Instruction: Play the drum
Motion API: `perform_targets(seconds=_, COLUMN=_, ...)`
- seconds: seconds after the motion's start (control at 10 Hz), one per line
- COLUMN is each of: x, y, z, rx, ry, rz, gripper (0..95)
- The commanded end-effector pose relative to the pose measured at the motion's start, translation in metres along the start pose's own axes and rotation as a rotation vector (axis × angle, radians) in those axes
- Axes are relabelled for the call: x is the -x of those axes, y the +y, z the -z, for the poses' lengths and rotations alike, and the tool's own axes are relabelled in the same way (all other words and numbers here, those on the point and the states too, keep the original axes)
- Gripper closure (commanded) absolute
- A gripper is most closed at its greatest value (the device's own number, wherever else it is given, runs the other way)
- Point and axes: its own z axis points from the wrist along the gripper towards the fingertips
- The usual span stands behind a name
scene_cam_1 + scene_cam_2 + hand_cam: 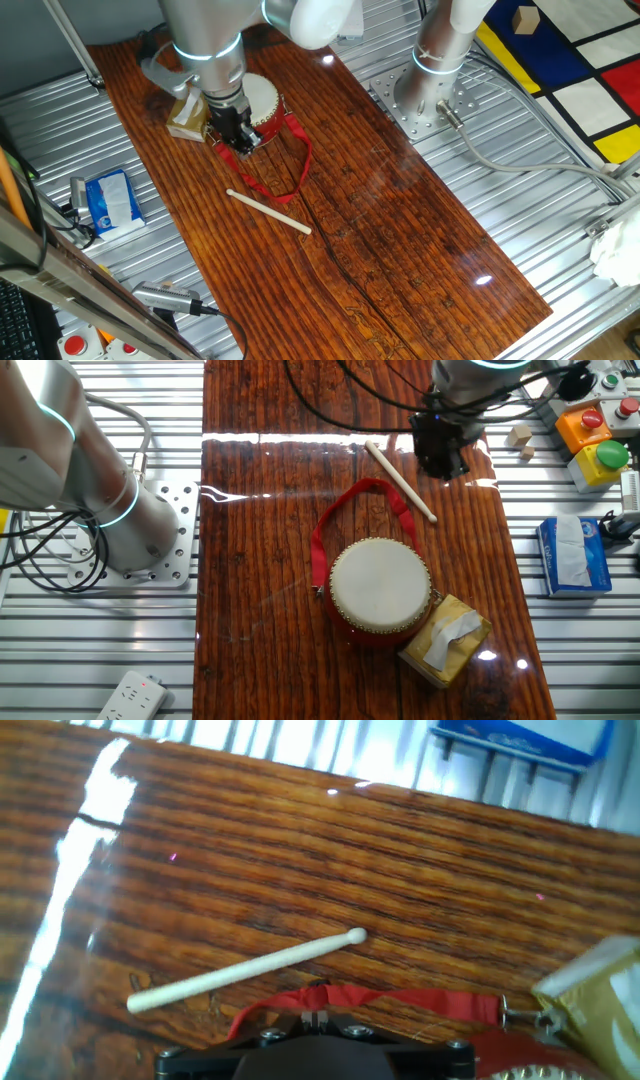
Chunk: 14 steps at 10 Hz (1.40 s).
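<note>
In one fixed view the arm hid the left part of the drum (262, 98), leaving its right half visible. In the hand view the drum (520, 1055) was cut off at 5 o'clock, and the gripper (318, 1055) showed no fingertips, so its jaws could not be judged from that view.

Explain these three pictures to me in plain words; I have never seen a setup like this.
A silver robot arm with a black two-finger gripper works over a dark wooden table. Two pictures come from fixed cameras on different sides; the third looks along the fingers from the hand. On the table lie a small red drum with a cream skin and red strap, a thin light wooden stick, and a tan cardboard box touching the drum. The gripper appears to hold nothing; it is closed.
</note>
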Motion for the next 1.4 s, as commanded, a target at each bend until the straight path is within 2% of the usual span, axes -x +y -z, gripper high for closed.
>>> perform_targets(seconds=0.1, x=-0.0008, y=0.0005, z=-0.0001, rx=-0.075, ry=0.050, rz=0.427, gripper=95.0)
perform_targets(seconds=0.2, x=-0.0008, y=0.0005, z=-0.0001, rx=-0.086, ry=0.062, rz=0.496, gripper=95.0)
perform_targets(seconds=0.3, x=-0.0008, y=0.0005, z=-0.0001, rx=-0.092, ry=0.068, rz=0.517, gripper=95.0)
perform_targets(seconds=0.6, x=-0.0008, y=0.0005, z=-0.0001, rx=-0.114, ry=0.063, rz=0.503, gripper=95.0)
perform_targets(seconds=0.8, x=-0.0008, y=0.0005, z=-0.0001, rx=-0.100, ry=0.049, rz=0.549, gripper=95.0)
perform_targets(seconds=0.9, x=-0.0008, y=0.0005, z=-0.0001, rx=-0.108, ry=0.054, rz=0.547, gripper=95.0)
perform_targets(seconds=1.0, x=-0.0008, y=0.0005, z=-0.0001, rx=-0.110, ry=0.046, rz=0.429, gripper=95.0)
perform_targets(seconds=1.1, x=-0.0008, y=0.0005, z=-0.0001, rx=-0.109, ry=0.032, rz=0.222, gripper=95.0)
perform_targets(seconds=1.2, x=-0.0008, y=0.0005, z=-0.0001, rx=-0.111, ry=0.036, rz=0.081, gripper=95.0)
perform_targets(seconds=1.3, x=-0.0008, y=0.0005, z=-0.0001, rx=-0.110, ry=0.045, rz=0.022, gripper=95.0)
perform_targets(seconds=1.4, x=-0.0008, y=0.0005, z=-0.0001, rx=-0.099, ry=0.036, rz=-0.036, gripper=95.0)
